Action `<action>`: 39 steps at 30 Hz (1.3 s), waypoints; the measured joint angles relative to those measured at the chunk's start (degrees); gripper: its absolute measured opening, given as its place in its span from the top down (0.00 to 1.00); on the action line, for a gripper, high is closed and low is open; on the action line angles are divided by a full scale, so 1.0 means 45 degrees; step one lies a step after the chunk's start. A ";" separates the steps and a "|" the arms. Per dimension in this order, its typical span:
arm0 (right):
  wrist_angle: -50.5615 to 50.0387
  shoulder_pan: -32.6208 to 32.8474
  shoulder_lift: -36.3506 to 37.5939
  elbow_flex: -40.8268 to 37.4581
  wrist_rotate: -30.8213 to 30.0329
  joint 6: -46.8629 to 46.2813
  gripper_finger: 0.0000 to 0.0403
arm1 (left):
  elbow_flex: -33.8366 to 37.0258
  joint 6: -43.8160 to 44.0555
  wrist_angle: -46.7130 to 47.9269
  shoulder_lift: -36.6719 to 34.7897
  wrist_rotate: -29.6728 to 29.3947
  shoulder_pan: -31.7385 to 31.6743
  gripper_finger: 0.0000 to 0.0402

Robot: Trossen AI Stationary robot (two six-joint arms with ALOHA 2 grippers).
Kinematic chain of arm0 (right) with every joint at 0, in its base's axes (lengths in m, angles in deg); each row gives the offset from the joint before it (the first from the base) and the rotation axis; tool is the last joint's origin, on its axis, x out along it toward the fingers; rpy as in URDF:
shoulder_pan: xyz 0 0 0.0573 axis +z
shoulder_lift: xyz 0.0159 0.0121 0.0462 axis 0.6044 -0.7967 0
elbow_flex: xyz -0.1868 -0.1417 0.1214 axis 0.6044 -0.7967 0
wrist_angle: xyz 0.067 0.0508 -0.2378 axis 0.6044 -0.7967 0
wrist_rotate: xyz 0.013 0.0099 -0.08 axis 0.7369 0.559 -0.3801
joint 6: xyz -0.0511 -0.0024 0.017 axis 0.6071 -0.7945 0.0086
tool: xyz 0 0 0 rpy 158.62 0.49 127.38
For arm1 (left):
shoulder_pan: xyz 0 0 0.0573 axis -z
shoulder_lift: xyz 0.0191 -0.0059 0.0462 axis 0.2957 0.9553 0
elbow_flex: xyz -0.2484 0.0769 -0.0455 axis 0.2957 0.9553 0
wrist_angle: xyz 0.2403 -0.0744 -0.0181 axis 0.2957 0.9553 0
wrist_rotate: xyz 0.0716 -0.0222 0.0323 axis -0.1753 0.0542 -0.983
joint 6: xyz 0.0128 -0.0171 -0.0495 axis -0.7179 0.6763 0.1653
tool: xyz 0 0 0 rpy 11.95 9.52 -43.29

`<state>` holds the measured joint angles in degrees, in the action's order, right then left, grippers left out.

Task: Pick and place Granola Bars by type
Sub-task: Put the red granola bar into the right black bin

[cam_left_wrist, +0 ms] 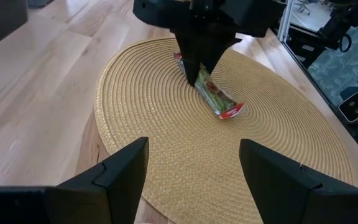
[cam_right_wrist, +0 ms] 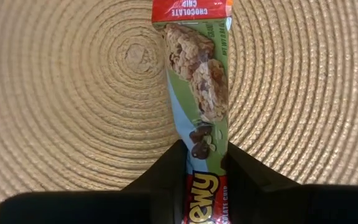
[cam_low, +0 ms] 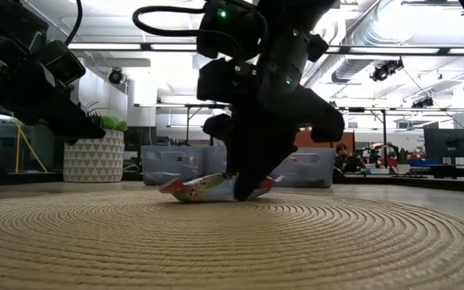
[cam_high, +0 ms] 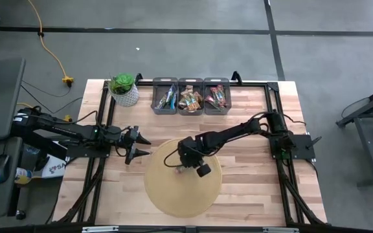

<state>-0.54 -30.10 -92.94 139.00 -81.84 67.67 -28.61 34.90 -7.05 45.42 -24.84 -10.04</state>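
On the round woven mat at mid-worktop, the right tool straddles one end of a green-and-red granola bar lying flat, its fingers narrow against the wrapper's edges: the pick step, by appearance. Next comes a lift and carry to the matching far bin. Its wrist view shows the finger contact; the high view shows the bins. Left of the mat, the left tool waits wide.

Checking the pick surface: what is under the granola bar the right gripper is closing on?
The granola bar lies flat on the round woven mat, with the right gripper astride one end. The mat beneath the bar itself is covered, so nothing can be seen there.
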 joint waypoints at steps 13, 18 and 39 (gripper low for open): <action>-0.0793 -0.0016 0.0000 0.2490 -0.0946 -0.0442 0.82 | 0.0000 0.0000 0.0000 -0.0002 -0.0002 0.0000 0.38; -0.0867 -0.0017 0.0005 0.3782 -0.0349 -0.1446 0.82 | 0.0003 0.0003 0.0000 -0.0003 -0.0001 0.0000 0.38; -0.0676 -0.0616 0.0010 0.7322 0.6788 -0.4096 0.82 | 0.0003 0.0002 -0.0003 -0.0002 -0.0001 -0.0004 0.38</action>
<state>-3.58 -32.88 -92.89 171.95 -51.29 49.24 -28.59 34.91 -7.07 45.42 -24.85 -10.06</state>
